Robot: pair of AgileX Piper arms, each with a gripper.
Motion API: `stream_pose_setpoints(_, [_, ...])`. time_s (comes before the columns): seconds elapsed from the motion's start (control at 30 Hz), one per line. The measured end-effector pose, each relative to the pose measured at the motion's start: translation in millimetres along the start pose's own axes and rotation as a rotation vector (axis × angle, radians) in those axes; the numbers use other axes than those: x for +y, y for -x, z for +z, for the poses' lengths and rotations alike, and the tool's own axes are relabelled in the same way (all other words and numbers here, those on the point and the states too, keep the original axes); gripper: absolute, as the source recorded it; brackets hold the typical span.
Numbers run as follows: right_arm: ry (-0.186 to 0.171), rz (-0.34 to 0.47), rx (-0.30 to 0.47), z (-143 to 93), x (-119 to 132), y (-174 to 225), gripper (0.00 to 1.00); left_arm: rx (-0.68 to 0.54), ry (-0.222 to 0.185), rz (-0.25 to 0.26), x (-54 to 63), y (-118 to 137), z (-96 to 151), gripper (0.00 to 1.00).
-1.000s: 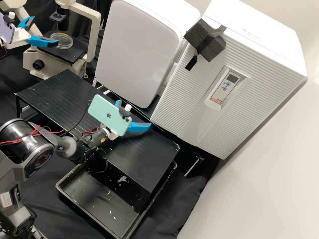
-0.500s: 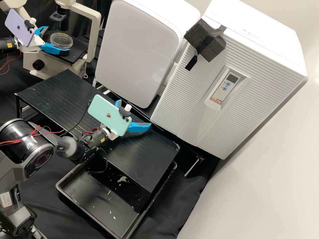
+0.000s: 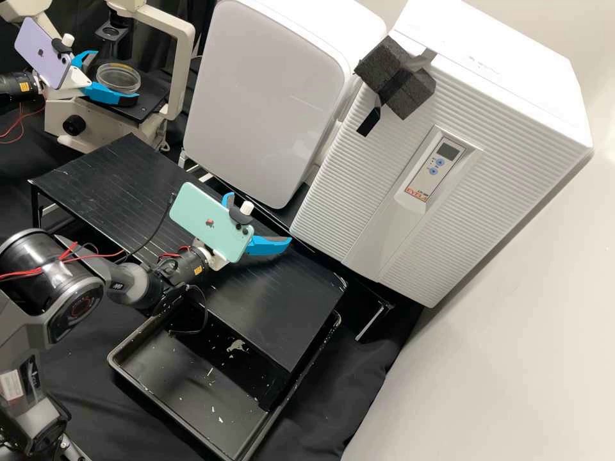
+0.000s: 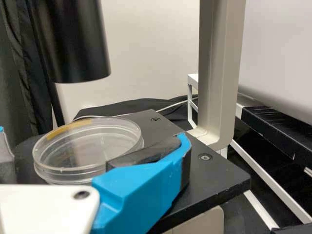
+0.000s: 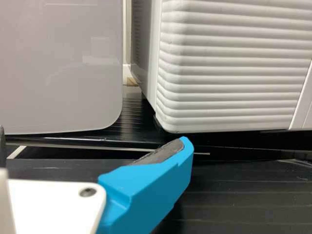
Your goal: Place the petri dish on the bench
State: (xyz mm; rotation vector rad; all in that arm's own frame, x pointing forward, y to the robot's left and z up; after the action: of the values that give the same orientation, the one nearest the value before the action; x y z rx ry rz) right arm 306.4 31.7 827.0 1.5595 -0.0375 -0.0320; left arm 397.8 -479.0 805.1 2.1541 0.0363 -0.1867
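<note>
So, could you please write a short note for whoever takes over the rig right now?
Left gripper: open, one finger on either side of the petri dish, not closed on it.
Right gripper: open and holding nothing, over the slatted black bench.
Dish: lying flat on the microscope's black stage.
Done: the left gripper is at the dish.
Left: close on the dish, lift it off the stage, set it on the bench and let go.
</note>
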Motion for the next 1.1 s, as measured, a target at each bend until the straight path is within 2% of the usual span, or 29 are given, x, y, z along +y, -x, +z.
stream_pose_setpoints(0.2, [0.0,0.0,0.0,0,0,0,1.0,-0.005,0.048,-0.008,-0.5,0,-4,1.0])
stream_pose_setpoints(0.33, [0.0,0.0,0.0,0,0,0,1.0,-0.01,0.064,-0.014,-0.3,-1,-5,1.0])
stream_pose_setpoints(0.9, [0.0,0.0,0.0,0,0,0,1.0,-0.044,0.082,-0.035,-2.4,-10,-5,1.0])
stream_pose_setpoints(0.93, [0.0,0.0,0.0,0,0,0,1.0,-0.045,0.082,-0.032,-1.6,-10,-5,0.0])
stream_pose_setpoints(1.1, [0.0,0.0,0.0,0,0,0,1.0,-0.045,0.082,-0.031,-1.5,-11,-5,0.0])
